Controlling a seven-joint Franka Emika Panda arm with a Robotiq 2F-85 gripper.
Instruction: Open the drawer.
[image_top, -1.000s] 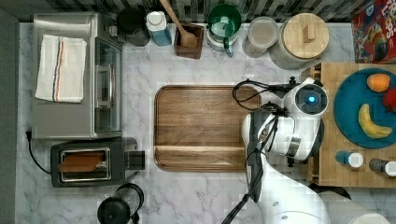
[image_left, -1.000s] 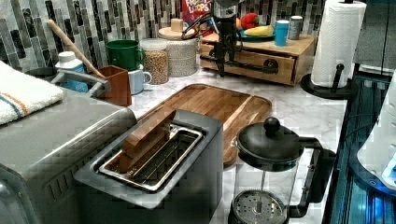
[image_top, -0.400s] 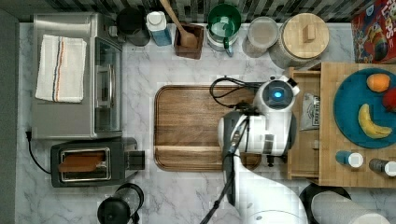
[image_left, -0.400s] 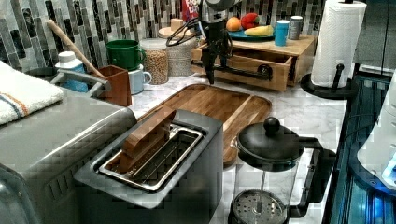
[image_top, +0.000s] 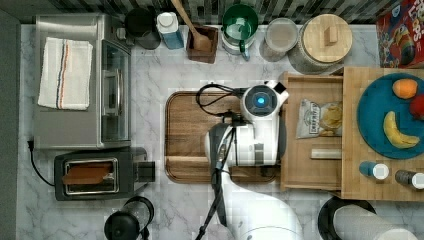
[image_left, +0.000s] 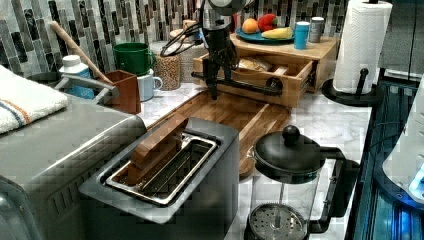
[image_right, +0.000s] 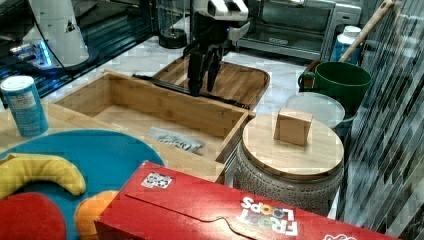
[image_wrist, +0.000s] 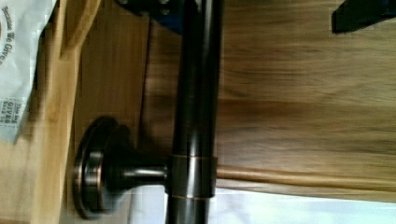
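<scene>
The light wooden drawer (image_top: 312, 175) stands pulled out from under the wooden stand, toward the top view's left. A chip bag (image_top: 320, 117) lies inside it. Its long black bar handle (image_left: 250, 87) (image_right: 155, 80) (image_wrist: 196, 112) runs across the drawer front (image_wrist: 112, 70). My gripper (image_left: 220, 81) (image_right: 204, 75) points down and straddles the bar, open. One finger sits between the bar and the drawer front, and the other finger (image_wrist: 359, 14) is well clear on the tray side. In the top view my wrist (image_top: 260, 125) covers the handle.
The dark brown tray (image_top: 190, 130) lies just in front of the drawer, under my arm. A toaster (image_top: 100, 172), a toaster oven (image_top: 80, 80) and a French press (image_left: 285, 170) are on the counter. Jars and a green mug (image_top: 240, 22) line the back. A paper towel roll (image_left: 362, 45) stands beside the drawer.
The drawer has slid out toward the top view's left, over the tray's edge. My arm moved the same way with the handle between its fingers.
</scene>
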